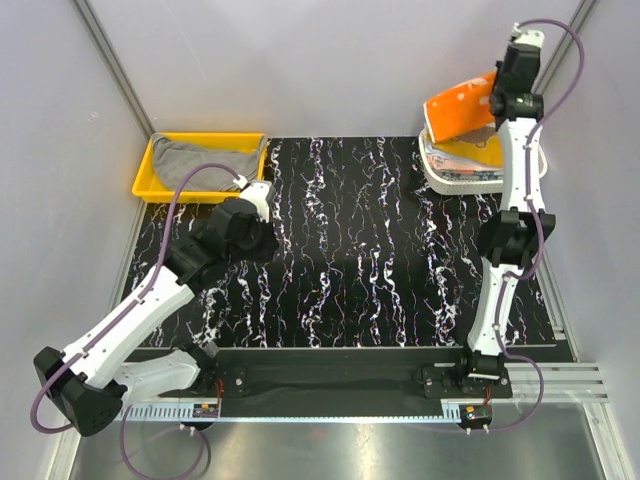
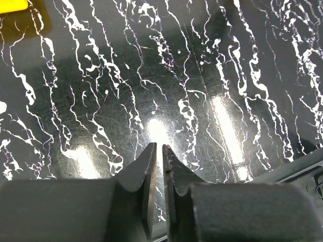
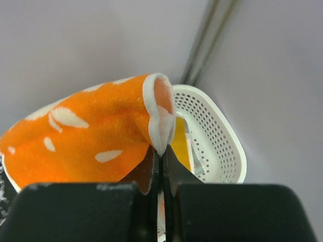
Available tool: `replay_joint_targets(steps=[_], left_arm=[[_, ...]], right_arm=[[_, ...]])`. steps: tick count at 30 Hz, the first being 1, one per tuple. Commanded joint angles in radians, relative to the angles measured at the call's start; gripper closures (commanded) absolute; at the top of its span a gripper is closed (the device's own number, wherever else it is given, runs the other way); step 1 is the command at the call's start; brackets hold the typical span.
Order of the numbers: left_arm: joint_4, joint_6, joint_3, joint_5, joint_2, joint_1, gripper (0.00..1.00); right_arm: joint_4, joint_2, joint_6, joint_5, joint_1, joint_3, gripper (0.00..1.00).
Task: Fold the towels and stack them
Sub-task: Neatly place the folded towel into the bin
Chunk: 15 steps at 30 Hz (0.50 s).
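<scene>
1. Near edge: both arm bases sit on the rail at the front of the black, white-veined table, the left arm on the left and the right arm on the right.
2. Left arm: it reaches forward and inward across the left part of the table, and its wrist is over the middle of that part.
3. Left gripper: the jaws stand almost together with a narrow slit between them. Nothing is in the slit. It hangs over bare table top and no cloth shows in its wrist view.
4. Far left: a yellow tray lies just beyond the left gripper. A grey towel lies crumpled inside it and fills most of the tray. The gripper does not touch this towel.
5. Right arm: it stretches up the right side of the table to the far-right corner.
6. Right gripper: the jaws are pressed together on the white-hemmed edge of an orange towel, pinching it.
7. The orange towel has white spots. It is lifted clear of the table and spreads to the left of the gripper, partly folded over at the pinched edge.
8. Far right: a white perforated basket sits below and just beside the raised towel. More cloth lies inside it, orange-yellow on top with paler patterned layers at the left. The number of pieces cannot be told.
</scene>
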Motion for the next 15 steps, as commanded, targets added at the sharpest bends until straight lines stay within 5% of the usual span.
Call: replay_joint_targets(steps=[1,8,15], left_arm=[[0.042,0.012,-0.001,0.018,0.011,0.006,0.87],[0.039,0.012,-0.001,0.007,0.038,0.009,0.87],[0.037,0.011,-0.001,0.004,0.048,0.009,0.87]], right_arm=[[0.029,0.095,0.127,-0.114,-0.06,-0.026,1.0],[0.05,0.216,0.185,-0.17,-0.104,-0.053,0.95],[0.035,0.212,0.203,-0.096,-0.116,-0.066,0.53]])
